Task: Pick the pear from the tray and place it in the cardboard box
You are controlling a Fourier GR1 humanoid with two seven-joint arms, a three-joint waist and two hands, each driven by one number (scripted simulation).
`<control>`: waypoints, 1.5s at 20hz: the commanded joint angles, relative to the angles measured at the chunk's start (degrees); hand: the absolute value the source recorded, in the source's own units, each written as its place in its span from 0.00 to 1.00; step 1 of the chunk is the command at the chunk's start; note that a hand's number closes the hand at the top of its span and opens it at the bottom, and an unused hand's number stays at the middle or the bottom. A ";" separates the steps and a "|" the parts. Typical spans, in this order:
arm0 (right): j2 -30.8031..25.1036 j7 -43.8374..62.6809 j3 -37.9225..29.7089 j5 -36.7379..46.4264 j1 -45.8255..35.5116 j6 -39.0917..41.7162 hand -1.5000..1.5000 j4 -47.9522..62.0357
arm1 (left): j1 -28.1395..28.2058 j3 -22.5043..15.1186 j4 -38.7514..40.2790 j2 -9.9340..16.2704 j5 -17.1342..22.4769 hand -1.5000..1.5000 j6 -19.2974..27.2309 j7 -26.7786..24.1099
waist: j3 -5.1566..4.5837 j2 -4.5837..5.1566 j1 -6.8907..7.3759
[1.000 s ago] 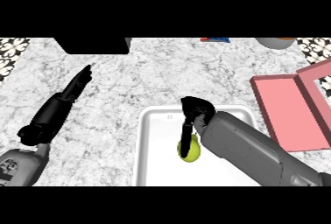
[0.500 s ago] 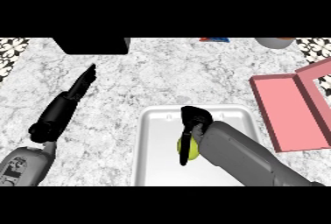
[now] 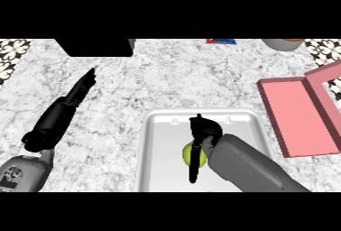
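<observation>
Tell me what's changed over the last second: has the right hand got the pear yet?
The right hand has slid lower over the pear, fingers now draped down across it; a closed grip isn't visible. The pear remains in the tray. The left hand and pink box look unchanged.

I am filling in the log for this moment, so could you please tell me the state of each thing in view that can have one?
Pear: in the tray, right hand against it, not visibly lifted.
Tray: flat on the counter, holding the pear.
Box: pink, open, lid back, nothing visible inside.
Right hand: over the tray, fingers reaching down beside the pear.
Left hand: open, fingers straight, holding nothing.
</observation>
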 commanded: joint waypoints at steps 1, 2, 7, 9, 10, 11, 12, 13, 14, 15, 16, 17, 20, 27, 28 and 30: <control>4.14 4.31 0.56 2.44 1.53 2.28 1.00 3.01 | 0.57 0.35 0.83 -0.52 -1.51 0.50 -1.11 -1.35 | 0.04 0.46 0.15; -0.57 1.17 1.43 4.04 5.13 2.68 1.00 -2.11 | 4.44 -0.61 -6.20 -1.02 -1.28 0.50 0.00 2.40 | 0.06 0.25 0.18; 1.65 -6.86 -0.01 13.39 3.57 -0.23 1.00 2.68 | -3.23 2.89 -0.64 -1.98 -0.59 0.50 -2.83 3.76 | 0.07 0.47 0.03; 3.68 -5.41 -0.51 15.69 1.60 0.73 1.00 2.77 | -1.86 2.63 1.04 -2.66 -2.82 0.50 -2.20 1.35 | 0.06 0.45 0.13; 3.46 -6.48 -1.84 16.29 0.55 1.94 1.00 3.65 | 0.01 2.57 -1.12 -2.47 -2.61 0.50 -3.13 0.38 | 0.06 0.43 0.30; 3.52 -11.23 -4.56 16.94 -4.02 -1.22 1.00 11.87 | -1.68 1.56 0.03 -3.60 -2.88 0.50 -2.20 1.71 | 0.08 0.68 0.81; 1.53 -14.44 -4.36 19.52 -3.72 -5.51 1.00 12.68 | -1.57 3.18 0.38 -1.86 -1.10 0.50 -4.06 0.95 | 0.09 0.81 1.11; 1.34 -15.52 -7.11 19.36 -6.08 -8.04 1.00 14.95 | -3.16 2.98 0.63 -1.63 -1.54 0.50 -4.16 1.04 | 0.12 1.07 1.51; -1.12 -16.40 -9.89 19.43 -8.81 -9.78 1.00 15.37 | -2.01 2.50 0.83 -1.47 -2.34 0.50 -4.00 -0.41 | 0.14 1.31 2.07; -2.21 -16.82 -11.64 20.02 -11.35 -11.43 1.00 16.14 | -1.43 1.63 1.12 -3.50 -2.46 0.50 -2.82 -0.76 | 0.13 1.43 2.31; -4.16 -17.97 -13.06 21.21 -12.53 -14.74 1.00 17.85 | -2.12 1.16 0.37 -3.25 -2.42 0.50 -3.36 0.13 | 0.21 1.81 3.00; -1.47 -17.55 -13.22 22.21 -15.11 -16.25 1.00 21.29 | -3.59 1.23 0.42 -3.51 -2.44 0.50 -3.44 -0.02 | 0.17 1.94 3.57; -2.46 -23.91 -14.03 25.07 -17.36 -21.79 1.00 27.34 | -1.23 1.49 -0.98 -3.11 -2.12 0.50 -3.88 -0.24 | 0.14 1.61 3.93; -0.42 -25.39 -11.80 33.80 -28.24 -26.17 1.00 35.53 | -2.73 1.33 2.97 -5.04 -3.99 0.50 -2.90 -0.73 | 0.03 1.04 2.00; 1.35 -22.33 -11.26 35.63 -30.08 -27.49 1.00 36.50 | -3.39 1.80 2.35 -4.20 -3.38 0.50 -3.86 0.93 | 0.03 0.93 2.02; 0.84 -21.49 -12.87 35.60 -31.19 -27.19 1.00 33.95 | -3.72 4.23 4.92 -3.19 -2.55 0.50 -4.95 -1.01 | 0.02 0.58 0.64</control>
